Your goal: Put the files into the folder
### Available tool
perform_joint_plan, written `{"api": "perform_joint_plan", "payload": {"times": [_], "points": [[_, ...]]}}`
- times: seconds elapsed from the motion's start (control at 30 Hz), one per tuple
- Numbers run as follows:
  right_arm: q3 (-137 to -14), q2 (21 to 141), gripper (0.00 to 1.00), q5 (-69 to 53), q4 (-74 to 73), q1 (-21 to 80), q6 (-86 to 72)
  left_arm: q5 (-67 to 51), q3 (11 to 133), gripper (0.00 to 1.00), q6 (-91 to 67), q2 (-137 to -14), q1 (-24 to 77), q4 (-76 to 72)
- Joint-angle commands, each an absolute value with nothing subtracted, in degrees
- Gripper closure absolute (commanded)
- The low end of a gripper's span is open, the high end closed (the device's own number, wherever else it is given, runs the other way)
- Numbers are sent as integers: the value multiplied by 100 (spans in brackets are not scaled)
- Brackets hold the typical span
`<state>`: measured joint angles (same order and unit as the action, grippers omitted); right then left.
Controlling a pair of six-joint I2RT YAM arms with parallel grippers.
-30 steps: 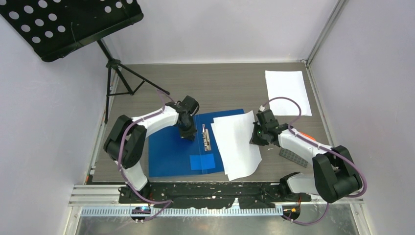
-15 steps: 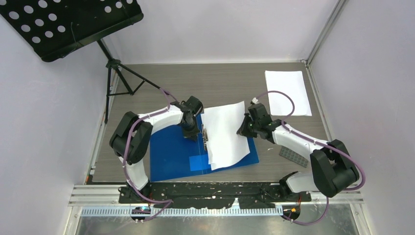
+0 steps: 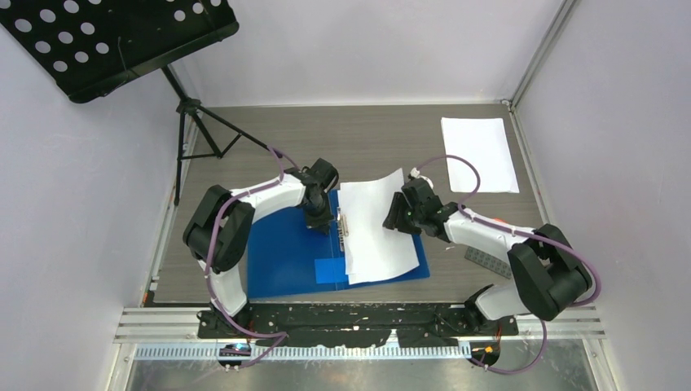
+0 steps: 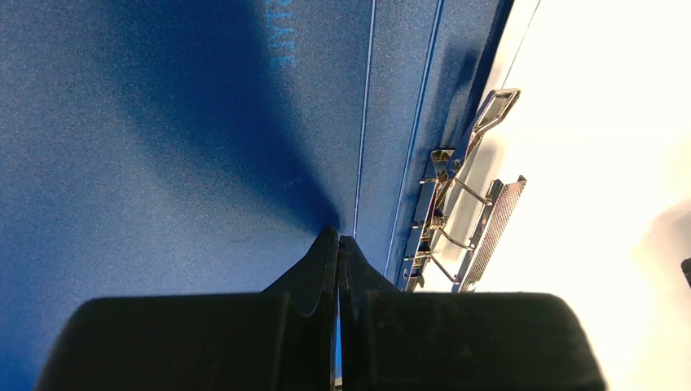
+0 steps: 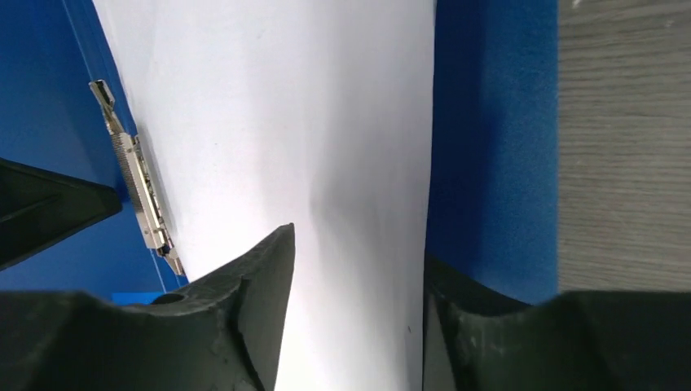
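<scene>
Presently, the blue folder (image 3: 281, 261) lies open and flat on the table (image 3: 383, 138) just ahead of the arm bases, with a lighter blue patch (image 3: 336, 269) at its near edge. The left gripper (image 4: 338, 240) has its fingers together, tips down on the folder's inner face, with the metal clip (image 4: 456, 220) just beside at 3 o'clock. A white sheet (image 3: 373, 232) covers the folder's right half, its left edge at the clip. The right gripper (image 5: 356, 248) has its fingers spread apart over the sheet's right margin, which bows upward there. A dark grey plate (image 3: 489, 262) lies at 4 o'clock of the folder. More white sheets (image 3: 479, 153) rest well apart at 1 o'clock. A black music stand (image 3: 122, 41) stands at 11 o'clock.
</scene>
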<state>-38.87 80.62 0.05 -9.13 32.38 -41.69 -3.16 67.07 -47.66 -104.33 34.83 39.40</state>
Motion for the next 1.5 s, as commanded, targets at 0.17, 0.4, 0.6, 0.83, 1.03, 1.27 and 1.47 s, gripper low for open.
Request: {"api": "perform_joint_plan", "payload": {"times": [0.17,0.4,0.6,0.83,1.03,1.27,1.47], "points": [[-4488,7672,24,922,-1964,3278,-3694,-273,6928,100,-4592,-10426,3507,3971],[-4503,7538,14,1647,-2568,3133,-3593,-264,7017,100,-4520,-10376,3495,4052],[-4796,7528,10,2136,-2634,2609,-3401,-312,6919,100,-4471,-10150,3455,4026],[-5948,8851,8,2958,-2122,1448,-2902,-433,7094,100,-4201,-9637,3450,4129],[-7151,10093,7,2402,-2126,356,-3048,-873,7287,100,-4168,-9251,3462,3903],[-8132,10879,7,1754,-2048,-1075,-3822,-1470,7718,90,-4317,-9390,3454,3317],[-8484,11312,6,1819,-1763,-1789,-4299,-1968,7974,85,-4569,-9847,3454,2763]]}}
